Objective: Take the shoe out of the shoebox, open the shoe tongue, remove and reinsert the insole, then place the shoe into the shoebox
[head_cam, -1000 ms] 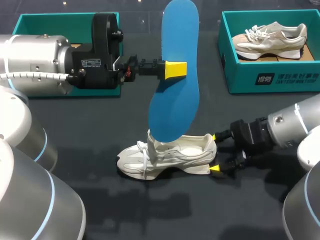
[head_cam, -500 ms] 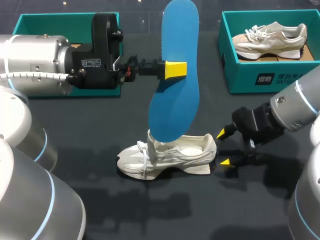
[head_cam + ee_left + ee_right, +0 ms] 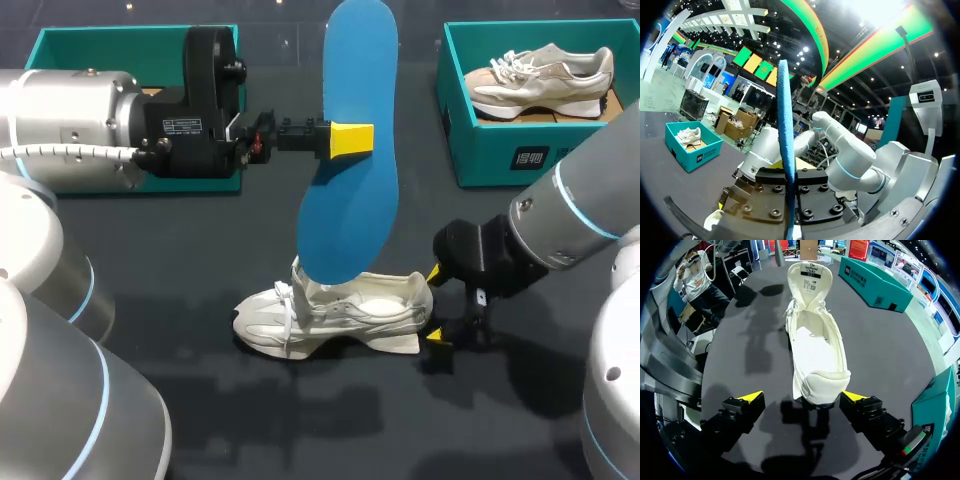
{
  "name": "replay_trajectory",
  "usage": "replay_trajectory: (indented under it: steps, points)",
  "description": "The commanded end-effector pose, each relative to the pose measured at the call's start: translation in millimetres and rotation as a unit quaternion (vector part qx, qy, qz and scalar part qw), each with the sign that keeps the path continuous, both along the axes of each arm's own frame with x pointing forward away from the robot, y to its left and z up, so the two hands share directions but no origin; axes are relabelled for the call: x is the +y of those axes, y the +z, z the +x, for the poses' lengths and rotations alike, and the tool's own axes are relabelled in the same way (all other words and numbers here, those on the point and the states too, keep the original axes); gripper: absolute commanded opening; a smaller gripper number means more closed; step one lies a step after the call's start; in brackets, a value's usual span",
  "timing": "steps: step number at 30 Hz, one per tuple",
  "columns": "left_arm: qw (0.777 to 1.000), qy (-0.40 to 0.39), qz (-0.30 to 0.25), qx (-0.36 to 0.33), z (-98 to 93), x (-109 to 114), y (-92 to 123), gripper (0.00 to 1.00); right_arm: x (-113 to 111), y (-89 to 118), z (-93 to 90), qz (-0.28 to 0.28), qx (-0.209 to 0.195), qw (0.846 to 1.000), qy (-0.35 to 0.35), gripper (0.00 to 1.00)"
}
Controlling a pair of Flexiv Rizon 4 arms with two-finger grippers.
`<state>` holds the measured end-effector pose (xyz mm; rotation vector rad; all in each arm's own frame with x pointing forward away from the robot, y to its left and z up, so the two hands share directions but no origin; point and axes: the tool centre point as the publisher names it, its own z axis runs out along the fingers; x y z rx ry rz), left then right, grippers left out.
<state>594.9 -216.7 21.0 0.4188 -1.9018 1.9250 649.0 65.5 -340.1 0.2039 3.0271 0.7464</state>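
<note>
A white shoe stands on the dark table, toe to the left, with its tongue pulled up. Above it my left gripper is shut on a blue insole, which hangs upright with its lower end at the shoe's opening. In the left wrist view the insole shows edge-on between the fingers of the left gripper. My right gripper stands open at the shoe's heel. In the right wrist view the shoe points away from the right gripper, and its heel lies just between the yellow tips, nearer one of them.
At the back right a teal shoebox holds a beige shoe. A second teal box at the back left is partly hidden by my left arm. Bare table lies in front of the shoe.
My right arm has swung up and in toward the shoe's heel, and its open fingers now sit closer to it. The left arm, the insole and the shoe have stayed put.
</note>
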Motion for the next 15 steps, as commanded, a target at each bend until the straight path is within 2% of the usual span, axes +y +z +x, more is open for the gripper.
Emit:
replay_trajectory:
  steps: [1, 9, 15]
  points:
    - [1.0, 0.001, 0.0, 0.0, -0.6, -0.2, 0.0, 0.0, 2.7, 8.8, 1.4, -0.146, 0.027, 0.989, -0.005, 1.0]
    - [1.0, 0.001, 0.0, 0.0, -0.6, -0.2, 0.0, 0.0, 2.7, 9.5, 1.5, -0.148, 0.023, 0.989, -0.012, 1.0]
    - [1.0, 0.001, 0.0, 0.0, -0.6, -0.2, 0.0, 0.0, 1.9, 25.9, 7.1, -0.155, 0.01, 0.987, -0.047, 1.0]
